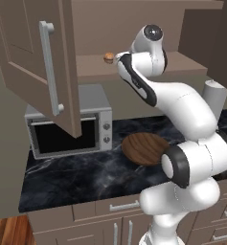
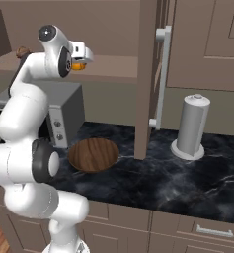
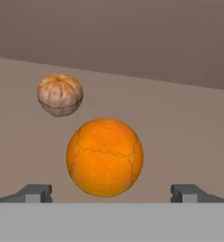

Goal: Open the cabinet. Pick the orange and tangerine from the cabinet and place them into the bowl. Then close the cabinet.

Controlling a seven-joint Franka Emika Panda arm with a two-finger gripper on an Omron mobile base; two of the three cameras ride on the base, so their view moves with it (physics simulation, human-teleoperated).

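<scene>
The jaws stand wide apart with nothing between them yet. In the hand view the two fingertips sit low at either side, and the orange (image 3: 105, 157) lies straight ahead of the gripper (image 3: 111, 193), centred in the gap between the tips. So the fruit is dead in line with the reach; by my reckoning the hand needs only to push forward along its own axis until the tips flank the orange, then close. Being round, the orange has no long axis to line up with.

The tangerine (image 3: 60, 94), paler and ribbed, sits further back and off to one side on the same shelf, apart from the orange, so it should not get in the way of this grab.

The cabinet (image 1: 36, 72) is open, its doors swung out. Below, the bowl (image 2: 94, 154) waits empty on the dark counter (image 2: 187, 183), beside the microwave (image 1: 67, 129).
</scene>
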